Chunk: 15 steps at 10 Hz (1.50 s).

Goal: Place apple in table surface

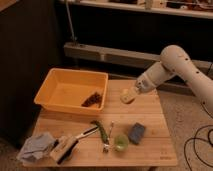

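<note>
Gripper [131,94] hangs high over the table surface [150,112], right of the yellow tub [56,98], seemingly clamped on a pale round thing, likely the apple [127,96], held well above bare planks for set-down. Blue sponge [136,132] and green round object [120,143] lie nearer the front.

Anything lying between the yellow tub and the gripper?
Camera view: bare planks of the table surface separate the yellow tub from the gripper; only the apple sits there, at the gripper's tip.
</note>
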Motion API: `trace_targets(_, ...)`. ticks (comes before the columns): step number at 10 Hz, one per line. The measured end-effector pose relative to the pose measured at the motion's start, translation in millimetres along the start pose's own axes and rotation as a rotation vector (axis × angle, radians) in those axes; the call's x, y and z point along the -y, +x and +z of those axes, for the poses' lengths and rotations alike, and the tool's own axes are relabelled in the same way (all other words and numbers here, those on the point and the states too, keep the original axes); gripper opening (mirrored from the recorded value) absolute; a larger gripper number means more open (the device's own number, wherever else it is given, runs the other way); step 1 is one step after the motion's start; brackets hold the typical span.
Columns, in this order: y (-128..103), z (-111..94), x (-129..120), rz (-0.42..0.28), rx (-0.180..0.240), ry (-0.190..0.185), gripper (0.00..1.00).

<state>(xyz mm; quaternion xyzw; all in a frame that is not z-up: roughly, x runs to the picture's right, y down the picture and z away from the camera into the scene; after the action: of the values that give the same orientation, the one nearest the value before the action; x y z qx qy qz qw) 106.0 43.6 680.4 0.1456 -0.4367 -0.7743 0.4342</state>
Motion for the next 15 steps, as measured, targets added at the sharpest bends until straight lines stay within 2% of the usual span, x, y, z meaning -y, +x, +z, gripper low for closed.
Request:
trace_targets(2, 2.9, 32.5, -25.8, 0.000, -0.009, -0.049, 0.00)
trace_targets(4, 7.4, 64.7, -57.0, 0.002, -0.044, -0.154, 0.00)
trace_targets(5, 9.7, 74.8, -67.5, 0.001, -0.056, -0.187, 0.00)
trace_targets(6, 13.5, 94.5, -77.3, -0.012, -0.062, -0.215, 0.00)
trace_targets(7, 15.6, 107.6, -84.3, -0.023, -0.061, -0.227, 0.00)
trace_targets(8, 12.9, 121.7, -91.2, -0.024, -0.042, -0.230, 0.00)
trace_targets(9, 12.3, 137.5, -95.0, -0.023, 0.004, -0.233, 0.01)
trace_targets(10, 11.8, 151.7, -96.7, -0.022, 0.061, -0.239, 0.07)
trace_targets(11, 7.5, 162.1, -98.2, -0.016, 0.115, -0.247, 0.17)
trace_targets(12, 3.6, 165.2, -98.3, -0.012, 0.145, -0.258, 0.25)
trace_targets(13, -3.5, 170.7, -97.4, -0.001, 0.176, -0.269, 0.37)
trace_targets(15, -10.1, 169.7, -100.2, 0.019, 0.190, -0.282, 0.55)
